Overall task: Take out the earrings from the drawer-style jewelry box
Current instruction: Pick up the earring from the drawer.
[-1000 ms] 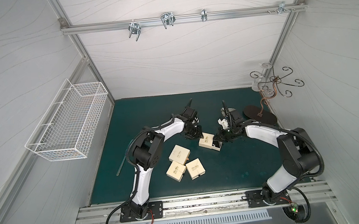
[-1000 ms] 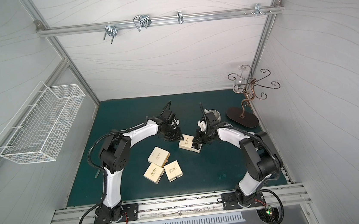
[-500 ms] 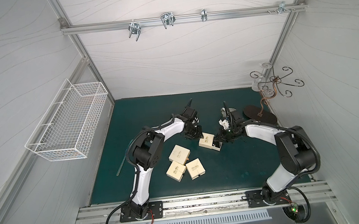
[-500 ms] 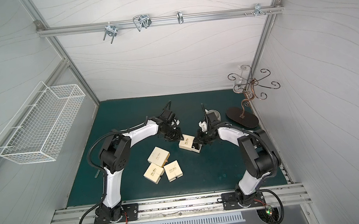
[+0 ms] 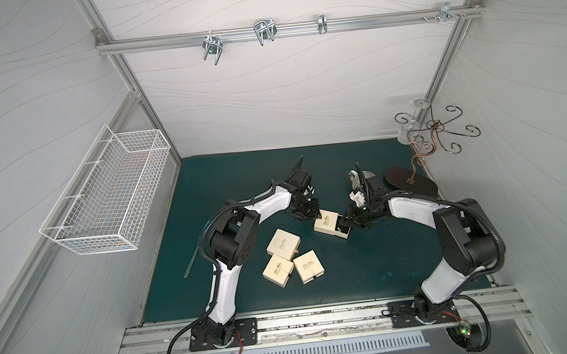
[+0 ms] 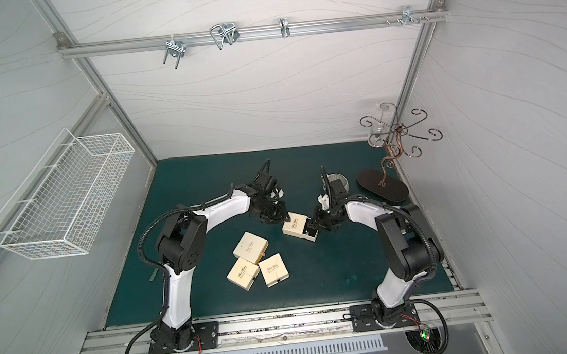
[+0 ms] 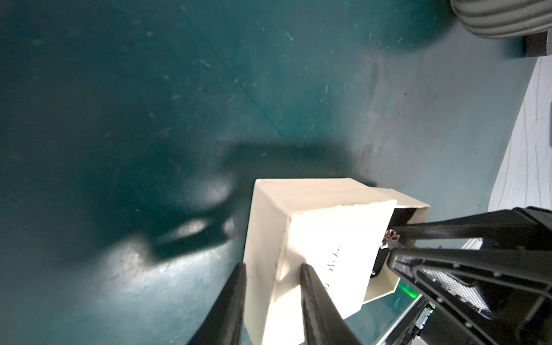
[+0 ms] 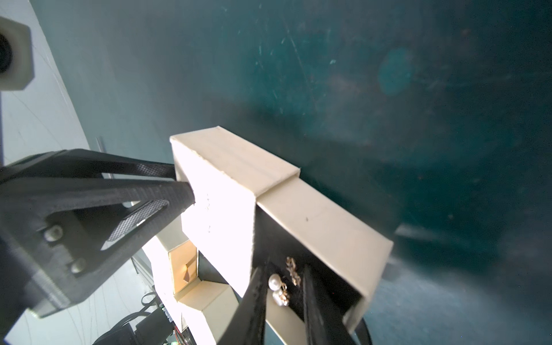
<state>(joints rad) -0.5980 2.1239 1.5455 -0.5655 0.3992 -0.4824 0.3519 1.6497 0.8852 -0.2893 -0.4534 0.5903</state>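
The cream drawer-style jewelry box (image 5: 325,221) (image 6: 293,223) lies mid-mat with its drawer (image 8: 322,221) slid out toward the right arm. My left gripper (image 7: 273,267) (image 5: 308,214) is shut on the corner of the box's sleeve (image 7: 328,239), one finger on each face. On the drawer's black lining lie the earrings (image 8: 279,288), pale pearls with small metal pieces. My right gripper (image 8: 283,268) (image 5: 344,220) reaches down into the drawer. Its fingers stand slightly apart on either side of the earrings, open and not pinching them.
Three more shut cream boxes (image 5: 282,244) (image 5: 277,270) (image 5: 308,267) lie close together in front of the left arm. A jewelry stand with curled hooks (image 5: 433,128) rises from a dark oval base (image 5: 410,181) at the back right, beside a grey round cup (image 5: 367,177). A wire basket (image 5: 107,198) hangs on the left wall.
The right gripper's fingers have spread a little over the drawer. The left gripper keeps its hold on the box, and the right arm has shifted slightly to the right.
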